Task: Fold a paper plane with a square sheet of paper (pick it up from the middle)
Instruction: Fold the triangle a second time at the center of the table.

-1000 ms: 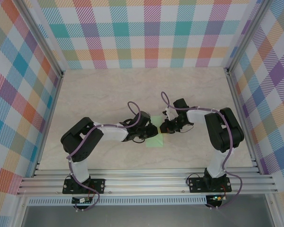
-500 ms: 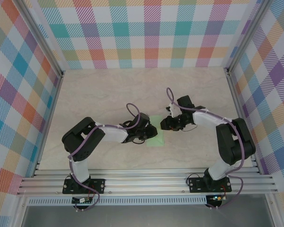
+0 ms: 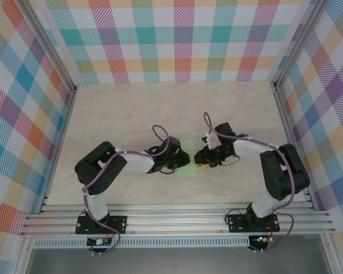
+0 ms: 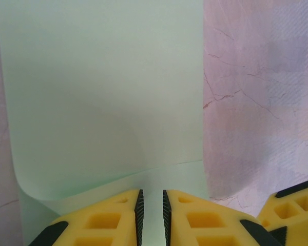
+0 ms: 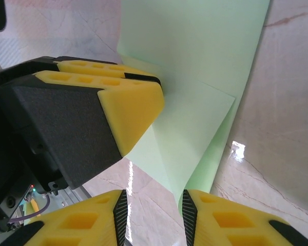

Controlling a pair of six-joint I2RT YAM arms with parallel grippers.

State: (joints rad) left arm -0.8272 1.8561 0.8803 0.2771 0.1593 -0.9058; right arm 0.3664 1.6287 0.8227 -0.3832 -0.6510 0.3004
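The square sheet of paper [image 3: 188, 170] lies mid-table, pale mint green, with one layer folded over itself [image 4: 102, 92]. My left gripper [image 3: 182, 160] rests its tips on the sheet's left side. Its jaws [image 4: 151, 192] stand a narrow gap apart, with flat paper showing through the gap. My right gripper [image 3: 199, 160] sits at the sheet's right edge, facing the left one. It is open [image 5: 154, 193], and the pointed corner of a folded flap [image 5: 195, 133] reaches down beside its right pad. The left gripper's yellow fingers [image 5: 128, 102] press the paper just beyond.
The marble-look tabletop [image 3: 131, 114] stretches around the sheet. Aluminium rails [image 3: 177, 220] run along the near edge and checked walls [image 3: 183, 45] close the back and sides. A yellow finger of the right gripper [image 4: 292, 210] shows in the left wrist view's lower right corner.
My right gripper has opened and let go of the paper, then shifted slightly right and nearer. Its arm swung out to the right. The left gripper has stayed put.
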